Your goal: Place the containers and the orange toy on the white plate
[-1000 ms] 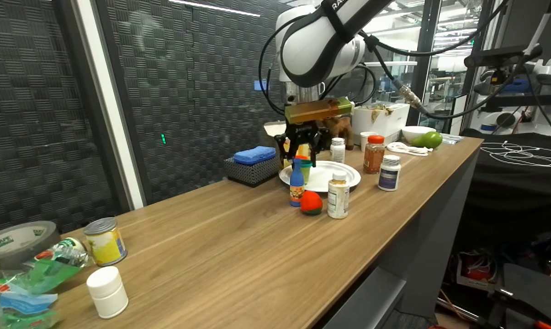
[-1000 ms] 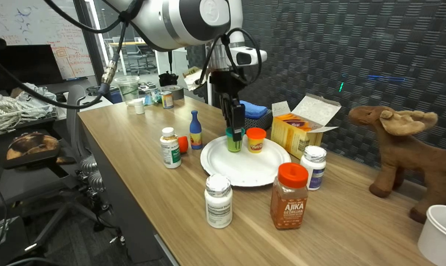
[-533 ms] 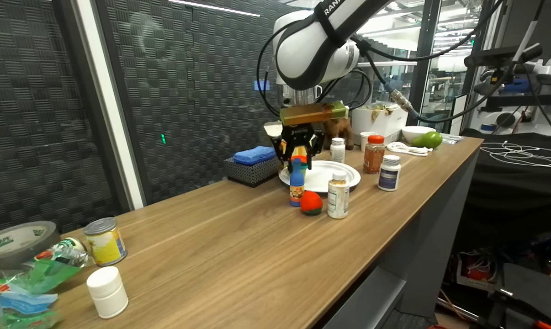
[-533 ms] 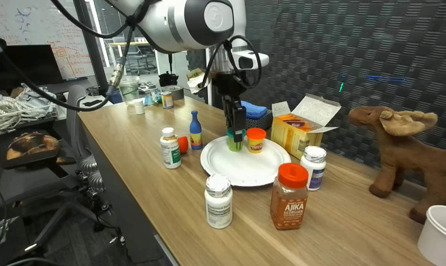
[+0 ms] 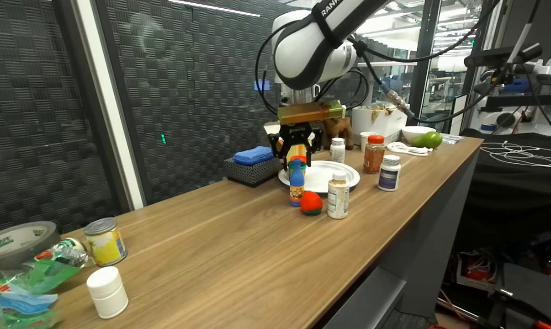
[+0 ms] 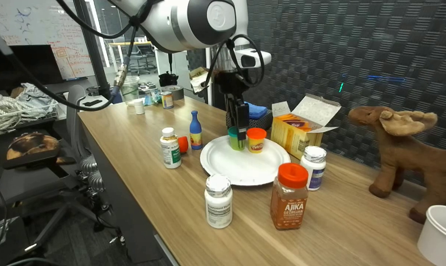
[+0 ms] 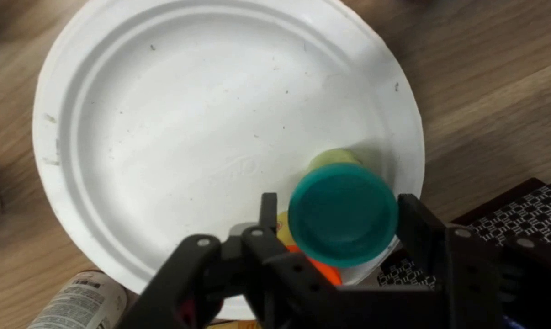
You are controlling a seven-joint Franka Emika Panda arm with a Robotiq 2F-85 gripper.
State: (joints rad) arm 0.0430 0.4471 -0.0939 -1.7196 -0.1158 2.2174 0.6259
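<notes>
Cup, teal: upright on the plate, between the jaws of our gripper. Jaws: spread, a gap on one side of the cup; contact on the other we cannot tell. Tub, yellow: on the plate, just beside the gripper. Toy, red-orange: off the plate, lower than the gripper, between white bottle and blue bottle.

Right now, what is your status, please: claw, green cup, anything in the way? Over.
Claw open around green cup; cup on white plate. Orange toy off plate, beside blue bottle. Play-Doh tub close to cup, possibly in the way.
</notes>
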